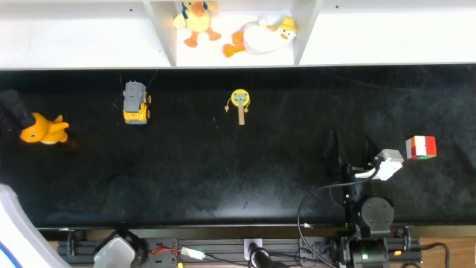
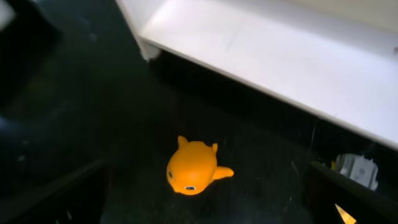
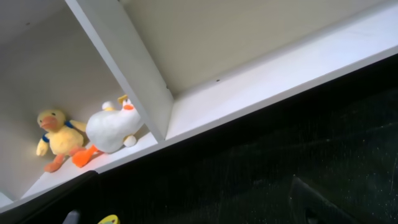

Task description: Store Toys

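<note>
An orange fish toy (image 1: 44, 131) lies at the far left of the black table. My left gripper (image 2: 206, 190) hangs open short of it, with the fish ahead of the fingertips, not touching. Further right on the table are a yellow and grey truck (image 1: 135, 103), a yellow rattle (image 1: 240, 104) and a colour cube (image 1: 420, 147). My right gripper (image 3: 194, 183) is open and holds nothing, low at the right near the cube. A yellow duck (image 1: 195, 19) and a white duck (image 1: 262, 36) sit in the middle shelf compartment.
The white shelf unit (image 1: 89, 52) runs along the table's far edge, with dividers (image 3: 124, 59) between compartments. The truck (image 2: 357, 168) shows partly beside the left gripper's finger. Cables and the arm bases (image 1: 372, 223) line the front edge.
</note>
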